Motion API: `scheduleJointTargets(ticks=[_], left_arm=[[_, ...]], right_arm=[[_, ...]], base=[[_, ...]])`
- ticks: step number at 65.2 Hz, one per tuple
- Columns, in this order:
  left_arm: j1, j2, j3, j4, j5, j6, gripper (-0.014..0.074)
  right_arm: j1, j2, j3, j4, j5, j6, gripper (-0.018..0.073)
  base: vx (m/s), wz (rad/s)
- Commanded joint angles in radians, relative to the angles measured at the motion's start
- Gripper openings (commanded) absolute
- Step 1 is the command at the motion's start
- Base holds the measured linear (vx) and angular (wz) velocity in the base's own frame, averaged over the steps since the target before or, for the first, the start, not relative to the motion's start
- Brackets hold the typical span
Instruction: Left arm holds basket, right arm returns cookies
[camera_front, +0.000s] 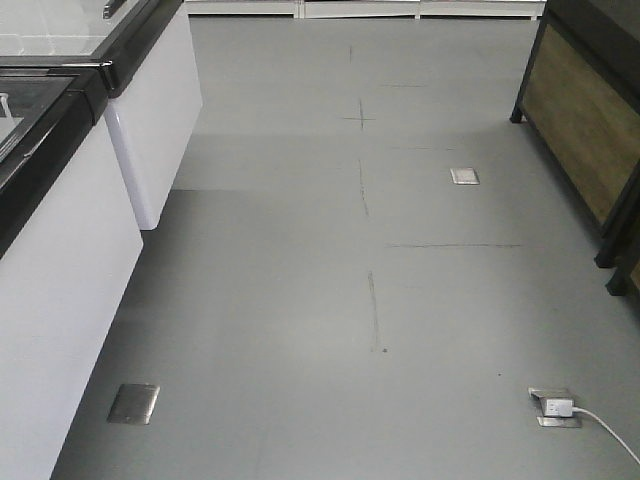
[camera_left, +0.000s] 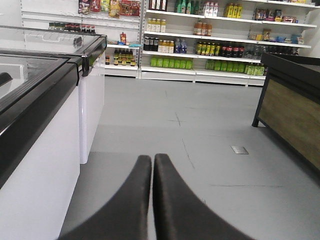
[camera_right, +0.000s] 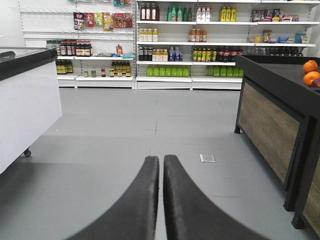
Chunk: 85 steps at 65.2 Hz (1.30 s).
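The basket and the cookies are out of view in every frame. My left gripper (camera_left: 152, 159) is shut and empty, its black fingers side by side, pointing down a shop aisle above grey floor. My right gripper (camera_right: 161, 161) is also shut and empty, pointing the same way over the floor. Neither arm shows in the front view, which holds only floor and furniture.
A white chest freezer (camera_front: 60, 290) with a black rim lines the left side, also in the left wrist view (camera_left: 45, 150). A black and wood display stand (camera_right: 275, 125) with oranges (camera_right: 311, 72) stands at the right. Stocked drink shelves (camera_right: 190, 45) close the aisle's far end. A plug and cable (camera_front: 560, 408) lie on the floor.
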<state>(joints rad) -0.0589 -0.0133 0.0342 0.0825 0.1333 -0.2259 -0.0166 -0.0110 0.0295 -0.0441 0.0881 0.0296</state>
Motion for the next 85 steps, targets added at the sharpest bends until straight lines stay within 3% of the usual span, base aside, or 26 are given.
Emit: scheduleJointTargets(ticks=[1, 33, 60, 85], left_arm=[[0.001, -0.011, -0.030, -0.004, -0.076, -0.007, -0.0006], [0.001, -0.011, -0.031, -0.004, -0.094, -0.007, -0.0006], [0.001, -0.010, -0.135, -0.002, -0.159, 0.031, -0.0006], [0.001, 0.184, -0.361, -0.002, -0.029, 0.030, -0.0006]], right_arm=[[-0.004, -0.013, 0.017, -0.007, -0.073, 0.001, -0.0009], [-0.004, -0.013, 0.017, -0.007, -0.074, 0.001, -0.0009], [-0.004, -0.013, 0.017, -0.007, -0.074, 0.001, -0.0009], [-0.004, -0.013, 0.017, -0.007, -0.073, 0.001, -0.0009]], base=[[0.00, 0.00], [0.00, 0.00], [0.00, 0.00], [0.00, 0.00]])
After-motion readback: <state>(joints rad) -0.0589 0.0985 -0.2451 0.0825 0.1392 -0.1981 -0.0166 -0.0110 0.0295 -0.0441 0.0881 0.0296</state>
